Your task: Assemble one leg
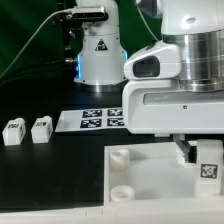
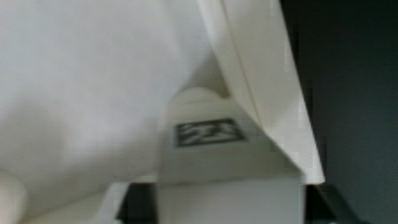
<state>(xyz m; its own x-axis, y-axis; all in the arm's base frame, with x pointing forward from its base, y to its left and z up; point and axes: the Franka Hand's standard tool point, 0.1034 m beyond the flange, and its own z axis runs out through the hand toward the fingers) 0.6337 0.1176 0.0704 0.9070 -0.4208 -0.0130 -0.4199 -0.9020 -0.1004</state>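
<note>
My gripper (image 1: 201, 158) is shut on a leg (image 1: 208, 168), a small white post with a black-and-white tag, and holds it over the large white board (image 1: 150, 185) at the exterior view's right. In the wrist view the leg (image 2: 210, 140) sits between my dark fingers (image 2: 139, 202), with my gripper (image 2: 222, 206) closed on its sides and its tagged end toward the board (image 2: 89, 90). Whether the leg touches the board is hidden. Two more legs (image 1: 14, 131) (image 1: 41, 127) stand on the black table at the exterior view's left.
The board has round corner sockets (image 1: 120, 157) (image 1: 120, 191) on its left side. The marker board (image 1: 98, 121) lies behind it. The arm's base (image 1: 98, 55) stands at the back with cables.
</note>
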